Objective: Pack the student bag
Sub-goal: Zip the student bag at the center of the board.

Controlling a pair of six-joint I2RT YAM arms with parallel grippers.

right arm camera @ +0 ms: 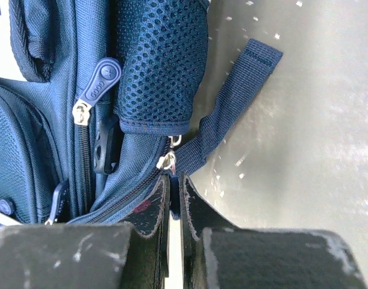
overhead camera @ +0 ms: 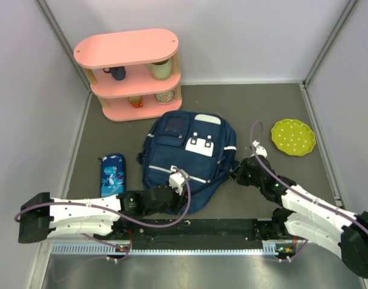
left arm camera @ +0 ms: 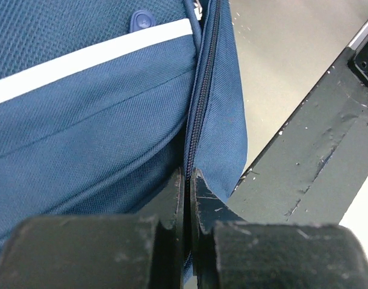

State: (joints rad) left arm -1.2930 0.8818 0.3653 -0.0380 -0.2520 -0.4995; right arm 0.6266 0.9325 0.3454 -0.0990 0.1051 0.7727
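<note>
Parts of the student bag (overhead camera: 187, 158) are hard to see from where I stand: its near bottom corner is covered by the left gripper (overhead camera: 176, 182), and its lower right edge by the right gripper (overhead camera: 236, 174). The wrist views each catch only a slice of it, cut off at the frame edges. Whether the main compartment is open I cannot tell.

The bag lies flat on the grey table (overhead camera: 262, 108), front side up, its top end pointing away from the arms. It is navy fabric with white patches, a thin white stripe (left arm camera: 87, 60) and zipped front pockets. Along its side are a mesh pocket (right arm camera: 162, 60), a rubbery zip pull (right arm camera: 98, 84) and a loose webbing strap (right arm camera: 232, 108) trailing onto the table.

The left gripper's (left arm camera: 188, 186) fingers are pressed together on the bag's zipped edge, the zipper line running straight down between them. The right gripper's (right arm camera: 173, 189) fingers are almost together, a thin slit between them, nipping the bag's edge just below a small metal zip slider; what exactly sits in the slit is too dark to make out.

Behind the bag's top end stands a pink shelf (overhead camera: 132, 72) holding cups. Just left of the bag lies a bright-blue pencil case (overhead camera: 112, 174). Well off to the bag's right sits a green dotted plate (overhead camera: 293, 136). On the bag's near side runs a black rail (overhead camera: 202, 232).
</note>
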